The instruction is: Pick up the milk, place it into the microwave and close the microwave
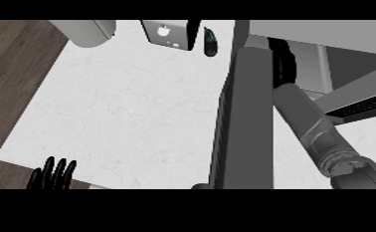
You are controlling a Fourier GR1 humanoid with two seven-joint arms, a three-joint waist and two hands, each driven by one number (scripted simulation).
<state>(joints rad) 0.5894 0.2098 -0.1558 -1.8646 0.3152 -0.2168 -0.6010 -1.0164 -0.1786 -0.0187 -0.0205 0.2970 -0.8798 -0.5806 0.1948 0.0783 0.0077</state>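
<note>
We look down on a white table (125,106). At the top edge stands a grey and white box with small marks on it. We think it is the milk (167,34), and it is on the table, not in the microwave. Beside it on the right is a small dark thing (209,42) that we cannot name.

A tall grey slab runs up the middle right. We think it is the open microwave door (246,121). Our right arm (312,126) reaches up behind it into the microwave (323,52). The right robot hand (283,61) is mostly hidden there, so we cannot tell if it is open or closed. We cannot see it holding anything.

Our left robot hand (53,174) rests at the bottom left corner, with its fingers straight up and open, holding nothing.

So we think most of the job is left: grab the milk, put it inside, shut the door.

The white table has lots of free room in the middle. The door edge stands between the milk and the arm, so we must go around it. The milk is close to the far edge.
</note>
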